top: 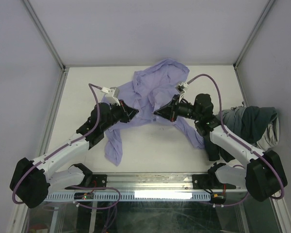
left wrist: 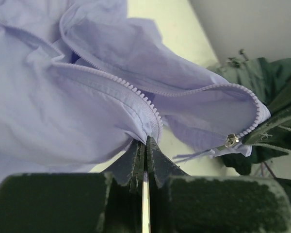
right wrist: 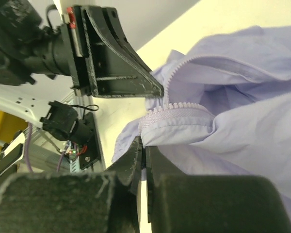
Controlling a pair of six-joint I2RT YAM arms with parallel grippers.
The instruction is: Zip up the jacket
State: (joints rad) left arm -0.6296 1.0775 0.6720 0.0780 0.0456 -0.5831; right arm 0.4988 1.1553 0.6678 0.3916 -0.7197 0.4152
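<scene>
The lavender jacket [top: 155,90] lies crumpled and unzipped on the table's middle, one sleeve trailing toward the front left. My left gripper [top: 135,113] is shut on the jacket's zipper edge [left wrist: 146,141]; the toothed zipper tape [left wrist: 136,92] runs up from its tips. My right gripper [top: 158,112] is shut on the facing zipper edge [right wrist: 144,144], with zipper teeth [right wrist: 184,108] just above its tips. A small metal zipper slider [left wrist: 231,141] sits at the end of the far zipper edge, next to the right gripper's dark fingers [left wrist: 276,124]. The two grippers face each other, a short gap apart.
A dark grey-green bunched garment [top: 254,124] lies at the table's right edge beside the right arm. The left gripper's fingers [right wrist: 121,77] show in the right wrist view, close to the jacket. White walls enclose the table [top: 150,150] on three sides.
</scene>
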